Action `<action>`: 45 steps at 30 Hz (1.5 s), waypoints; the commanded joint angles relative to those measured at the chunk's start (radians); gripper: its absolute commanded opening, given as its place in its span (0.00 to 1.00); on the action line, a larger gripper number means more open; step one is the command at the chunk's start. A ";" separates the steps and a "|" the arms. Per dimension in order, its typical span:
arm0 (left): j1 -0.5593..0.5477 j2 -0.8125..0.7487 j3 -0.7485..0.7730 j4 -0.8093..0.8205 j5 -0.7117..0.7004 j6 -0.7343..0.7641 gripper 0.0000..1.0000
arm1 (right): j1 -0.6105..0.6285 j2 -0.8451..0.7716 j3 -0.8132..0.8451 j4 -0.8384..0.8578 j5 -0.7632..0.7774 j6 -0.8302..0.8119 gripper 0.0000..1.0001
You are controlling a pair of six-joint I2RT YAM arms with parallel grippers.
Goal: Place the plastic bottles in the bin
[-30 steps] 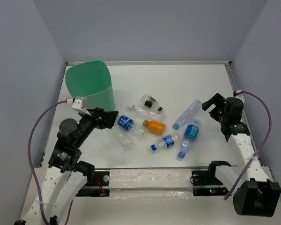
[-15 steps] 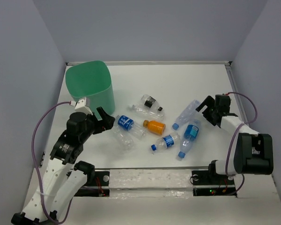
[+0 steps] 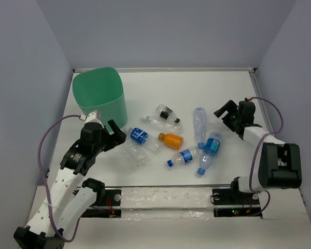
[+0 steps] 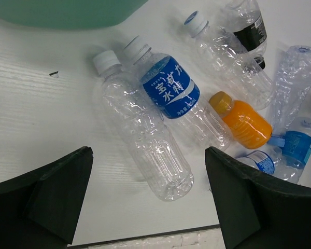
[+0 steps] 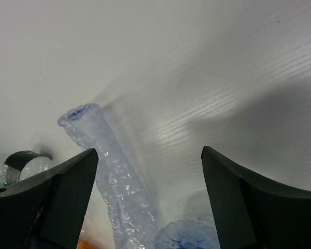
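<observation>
Starting far left: plain lilac-grey wall [image 3: 20, 78], dropping to a white table [image 3: 207, 88] with a faint wood grain. Tucked into the far-left corner, the mint-green bin [image 3: 99, 98], upright, smooth-sided.

Just in front of it, the left gripper [image 3: 117, 135], jaws spread wide and grasping nothing, raised over the table. Right under its wrist camera, a clear unlabelled bottle [image 4: 145, 140] with a white cap, lying flat and pressed along a blue-labelled bottle [image 4: 171, 91].

On to the centre: a black-labelled bottle [image 3: 166, 113] on its side, with a bare clear bottle [image 3: 156, 123] hard up against it (tough to separate those two from above). Then the orange bottle [image 3: 171, 140], flat, tucked against the lower body of the blue-labelled one.

Further right, a small blue-labelled bottle [image 3: 183, 156], a crumpled clear bottle [image 3: 199, 123] lying lengthways toward the far wall, and a fatter blue-labelled bottle [image 3: 209, 151] just beside it. Every one of them lying on the table, apart from the bin.

Next, the right gripper [image 3: 224, 116], released as well, fingers far apart, just right of the crumpled bottle; contact with it impossible to call from the wrist view.

Finishing far right: a metal rail [image 3: 257, 88] along the table edge, then the second lilac-grey wall [image 3: 300, 67].
</observation>
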 commanded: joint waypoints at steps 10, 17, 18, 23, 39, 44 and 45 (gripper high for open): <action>-0.005 0.055 -0.071 0.090 0.016 -0.092 0.99 | 0.169 0.146 0.198 -0.033 -0.064 -0.266 0.92; -0.007 0.118 -0.096 0.118 0.024 -0.110 0.99 | 0.197 0.247 0.248 -0.035 -0.087 -0.281 0.88; -0.007 0.126 -0.102 0.133 0.057 -0.113 0.99 | 0.206 0.250 0.250 -0.029 -0.070 -0.275 0.80; -0.008 0.158 -0.139 0.174 0.059 -0.135 0.99 | 0.215 0.224 0.241 0.007 0.014 -0.275 0.51; -0.071 0.296 -0.206 0.318 -0.050 -0.181 0.99 | 0.238 -0.036 0.233 0.096 0.163 -0.295 0.00; -0.083 0.327 -0.238 0.383 -0.050 -0.193 0.99 | 0.330 -0.145 0.310 0.145 0.148 -0.304 0.00; -0.083 0.328 -0.243 0.391 -0.054 -0.193 0.99 | 0.353 -0.152 0.325 0.157 0.146 -0.304 0.00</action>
